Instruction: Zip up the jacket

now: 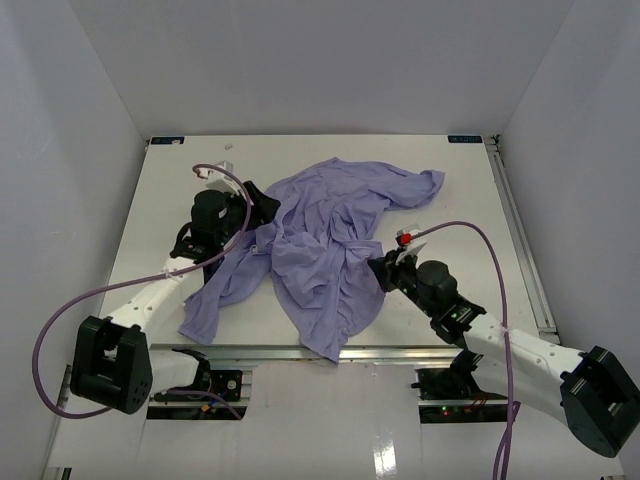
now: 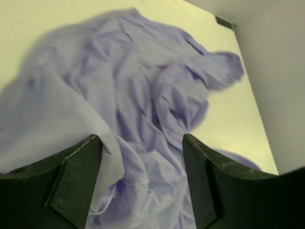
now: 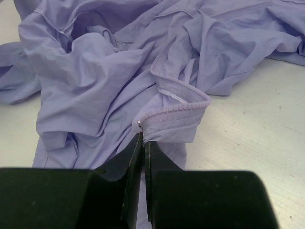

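Note:
The lavender jacket [image 1: 320, 235] lies crumpled in the middle of the white table [image 1: 470, 200], its lower end hanging over the near edge. My left gripper [image 1: 262, 210] is at the jacket's left side. In the left wrist view its fingers [image 2: 76, 183] stand wide apart, so the gripper [image 2: 141, 179] is open. Loose jacket [image 2: 143, 95] folds lie between and under the fingers, one fold resting against the left one. My right gripper [image 1: 385, 268] is at the jacket's right edge. In the right wrist view the gripper [image 3: 144, 142] is shut on the jacket's zipper edge [image 3: 176, 112], which bends into a raised loop above the tips.
White walls enclose the table on three sides. A metal rail [image 1: 520, 240] runs along the right edge. Purple cables [image 1: 470, 228] arc from both arms. A small white object [image 1: 228, 160] sits near the back left corner.

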`<act>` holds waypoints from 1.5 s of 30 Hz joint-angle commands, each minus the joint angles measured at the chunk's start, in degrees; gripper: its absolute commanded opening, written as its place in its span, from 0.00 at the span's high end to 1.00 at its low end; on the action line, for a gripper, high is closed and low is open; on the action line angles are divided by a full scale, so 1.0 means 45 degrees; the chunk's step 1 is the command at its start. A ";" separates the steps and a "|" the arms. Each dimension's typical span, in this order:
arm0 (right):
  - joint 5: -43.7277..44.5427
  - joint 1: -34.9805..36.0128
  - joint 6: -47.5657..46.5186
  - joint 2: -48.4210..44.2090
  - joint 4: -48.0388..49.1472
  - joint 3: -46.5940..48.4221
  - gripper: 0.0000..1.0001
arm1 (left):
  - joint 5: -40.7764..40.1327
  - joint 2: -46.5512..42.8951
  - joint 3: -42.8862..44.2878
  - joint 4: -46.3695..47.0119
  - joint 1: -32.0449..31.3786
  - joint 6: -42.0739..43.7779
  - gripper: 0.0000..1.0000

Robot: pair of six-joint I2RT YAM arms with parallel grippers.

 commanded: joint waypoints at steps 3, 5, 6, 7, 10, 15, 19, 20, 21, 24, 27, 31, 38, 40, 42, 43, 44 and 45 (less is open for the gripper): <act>-0.0453 -0.0098 -0.0019 -0.0497 0.0218 0.0390 0.92 | -0.1477 0.0438 -0.0744 -0.1685 0.2100 -0.0264 0.25; -0.0451 -0.0079 -0.0023 -0.0588 0.0215 0.0311 0.92 | -0.1442 0.1189 -0.0957 -0.1441 0.2494 -0.0193 0.25; -0.0448 -0.0081 -0.0041 -0.0620 0.0199 0.0293 0.92 | -0.1415 0.1461 -0.0940 -0.1384 0.2711 -0.0150 0.27; -0.0435 -0.0094 -0.0054 -0.0620 0.0199 0.0280 0.92 | -0.1350 0.1735 -0.0927 -0.1331 0.2778 -0.0085 0.29; -0.0409 -0.0079 -0.0077 -0.0637 0.0199 0.0254 0.92 | -0.0823 0.1863 -0.1317 -0.0437 0.2800 0.0157 0.38; -0.0380 -0.0087 -0.0050 -0.0625 0.0210 0.0209 0.92 | 0.0117 0.0515 -0.2008 0.0236 0.2800 0.0375 0.71; -0.0427 -0.0098 -0.0019 -0.0679 0.0199 0.0197 0.92 | 0.0397 -0.0945 -0.1958 -0.0005 0.2800 0.0764 0.86; -0.0448 -0.0098 -0.0002 -0.0670 0.0207 0.0205 0.92 | 0.0401 -0.1263 -0.1966 -0.0005 0.2791 0.0751 0.92; -0.0469 -0.0098 0.0019 -0.0660 0.0218 0.0216 0.92 | 0.0391 -0.1587 -0.1977 -0.0005 0.2781 0.0720 0.99; -0.0470 -0.0087 0.0032 -0.0624 0.0249 0.0197 0.92 | 0.0565 -0.2254 -0.1974 0.0072 0.2722 0.0547 1.00; -0.0490 -0.0087 0.0051 -0.0559 0.0307 0.0178 0.92 | 0.0973 -0.2026 -0.1919 0.0073 0.2594 0.0553 1.00; -0.0601 -0.0079 0.0076 -0.0470 0.0388 0.0161 0.92 | 0.1371 -0.1090 -0.1869 0.0148 0.2323 0.0814 1.00; -0.0568 -0.0089 0.0118 -0.0407 0.0530 0.0071 0.92 | 0.1817 0.0226 -0.1338 0.0532 0.0334 0.1738 1.00; -0.0629 -0.0094 0.0149 -0.0294 0.0566 0.0076 0.92 | 0.2228 0.0664 -0.0978 0.0522 -0.0823 0.2093 1.00; -0.0664 -0.0098 0.0157 -0.0232 0.0551 0.0117 0.92 | 0.2749 0.1157 -0.0627 0.0577 -0.1491 0.2145 1.00; -0.0665 -0.0098 0.0157 -0.0230 0.0550 0.0119 0.92 | 0.2773 0.1181 -0.0610 0.0580 -0.1695 0.2144 1.00; -0.0598 -0.0098 0.0123 -0.0286 0.0494 0.0130 0.92 | 0.3077 0.1294 -0.0655 0.0671 -0.1914 0.2200 1.00; -0.0541 -0.0094 0.0090 -0.0339 0.0445 0.0138 0.92 | 0.3350 0.1408 -0.0725 0.0735 -0.2135 0.2261 0.97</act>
